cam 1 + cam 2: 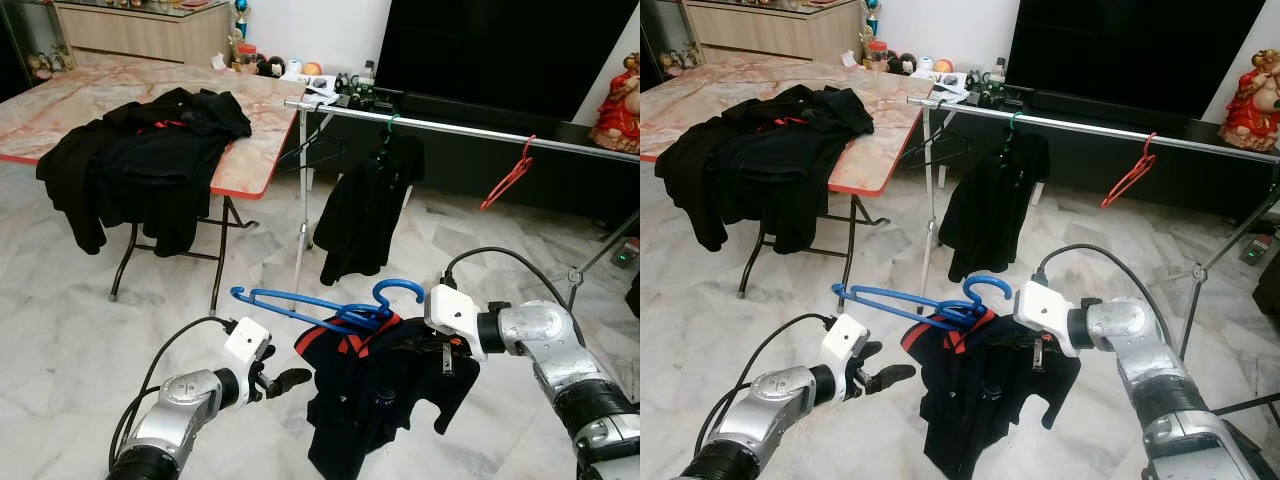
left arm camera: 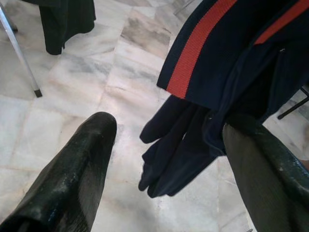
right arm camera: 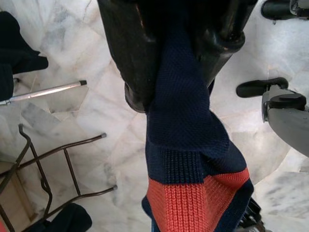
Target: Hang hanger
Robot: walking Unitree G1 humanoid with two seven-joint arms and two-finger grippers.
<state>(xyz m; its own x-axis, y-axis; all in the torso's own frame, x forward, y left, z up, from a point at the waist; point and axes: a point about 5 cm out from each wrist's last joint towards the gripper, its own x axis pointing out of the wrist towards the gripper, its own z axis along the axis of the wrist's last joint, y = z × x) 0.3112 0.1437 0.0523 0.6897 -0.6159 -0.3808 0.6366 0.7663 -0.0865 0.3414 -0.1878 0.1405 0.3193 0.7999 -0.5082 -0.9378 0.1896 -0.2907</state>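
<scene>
Left tool point(image 1: 283, 381) gapes; right tool point(image 3: 178, 72) clamps garment point(image 1: 370, 400) (blue hanger point(image 1: 320, 305) lies level, hook toward rail point(image 1: 460, 125)).

A dark navy garment with red trim point(image 1: 975, 395) hangs from the right hand, a blue hanger point(image 1: 925, 300) only partly in it, above the marble floor point(image 1: 700, 300). The right hand point(image 1: 1035, 345) is buried in the cloth at the garment's shoulder, pinching it. The left hand point(image 1: 885, 378) hovers just beside the garment's other side, fingers parted. Beyond them a metal rail point(image 1: 1090, 128) carries a black garment on a green hanger point(image 1: 990, 200) and a bare red hanger point(image 1: 1130, 172). A folding table point(image 1: 880, 140) holds a heap of black clothes point(image 1: 760, 150).
</scene>
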